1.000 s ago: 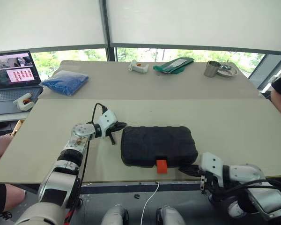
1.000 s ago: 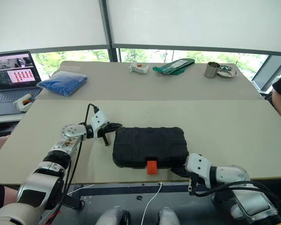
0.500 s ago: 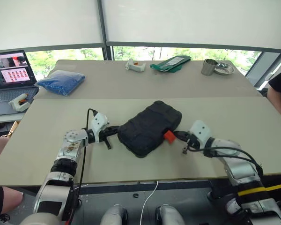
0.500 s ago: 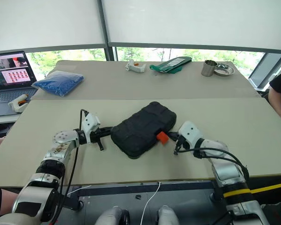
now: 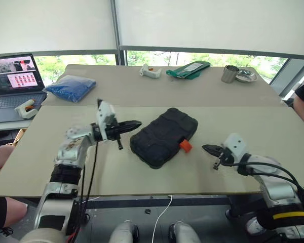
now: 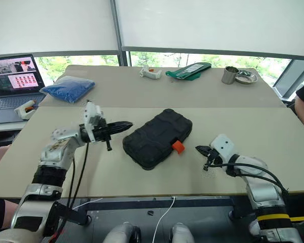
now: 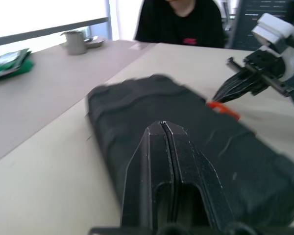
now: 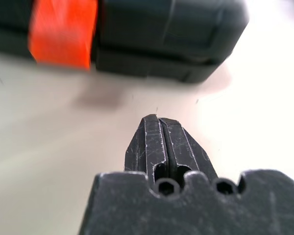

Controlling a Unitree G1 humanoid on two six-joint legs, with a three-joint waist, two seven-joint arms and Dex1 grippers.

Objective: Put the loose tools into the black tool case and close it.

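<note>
On the beige table (image 5: 273, 129) lies the closed black tool case (image 5: 163, 136); left pincer (image 5: 138, 123) and right pincer (image 5: 204, 147) pressed together, empty.

The tool case (image 5: 164, 136) was black with a ribbed, moulded texture on its lid, and its latch (image 5: 185, 146) was bright orange. The bench (image 5: 142, 172) was a plain pale beige. Each end effector, left (image 5: 136, 123) and right (image 5: 205, 147), had black fingers on a white and silver wrist. On the far bench lay a blue bag (image 5: 70, 87), a green packet (image 5: 188, 70) and a silvery metal cup (image 5: 229, 74). The laptop (image 5: 15, 81) was dark grey, its screen showing small red pictures.
</note>
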